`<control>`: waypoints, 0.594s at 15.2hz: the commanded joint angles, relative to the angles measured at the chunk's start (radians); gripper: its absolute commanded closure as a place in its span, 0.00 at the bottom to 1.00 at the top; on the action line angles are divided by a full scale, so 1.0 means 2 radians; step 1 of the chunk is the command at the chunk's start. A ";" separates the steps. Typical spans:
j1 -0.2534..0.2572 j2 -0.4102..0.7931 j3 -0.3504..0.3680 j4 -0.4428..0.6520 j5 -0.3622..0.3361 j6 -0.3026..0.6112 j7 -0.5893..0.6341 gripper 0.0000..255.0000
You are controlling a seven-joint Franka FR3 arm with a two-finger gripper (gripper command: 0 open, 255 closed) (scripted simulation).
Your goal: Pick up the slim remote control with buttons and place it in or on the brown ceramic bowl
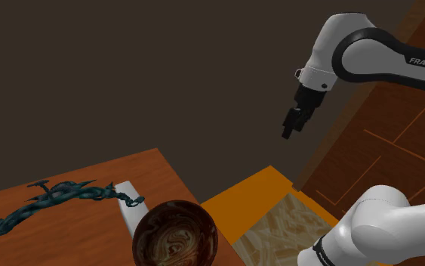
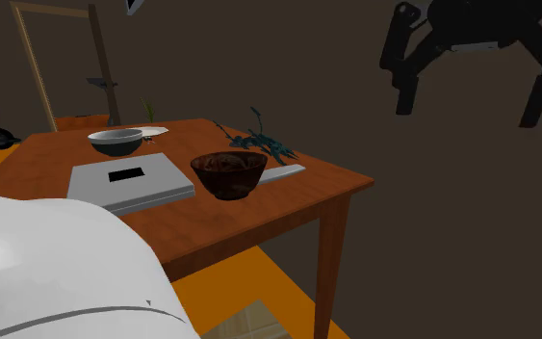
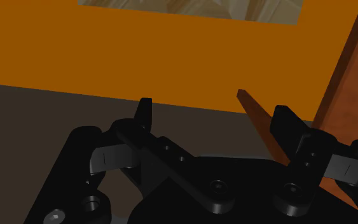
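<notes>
The claw (image 1: 294,125) hangs in the air with its fingers (image 3: 145,112) spread and nothing between them. It is well off the edge of the counter (image 1: 82,243), pointing down at the orange rug (image 3: 139,57) on the floor. I'd say the reach has yet to begin.

The remote (image 1: 130,205) is a slim, pale strip with no buttons that I can make out. It lies flat on the counter just beside the brown bowl (image 1: 146,227), its far end tucked under a twisted teal branch (image 1: 52,198). With the two that close, the carry should be short. The branch lying across it may crowd the grip, so the bare end near the bowl looks safer.
</notes>
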 commanded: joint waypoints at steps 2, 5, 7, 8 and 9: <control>0.004 0.004 0.010 -0.004 0.007 0.009 0.011 0.00; 0.016 0.021 0.039 -0.013 0.028 0.036 0.045 0.00; 0.023 0.035 0.059 -0.016 0.041 0.055 0.067 0.00; 0.027 0.043 0.068 -0.016 0.047 0.065 0.078 0.00; 0.030 0.052 0.078 -0.016 0.053 0.075 0.089 0.00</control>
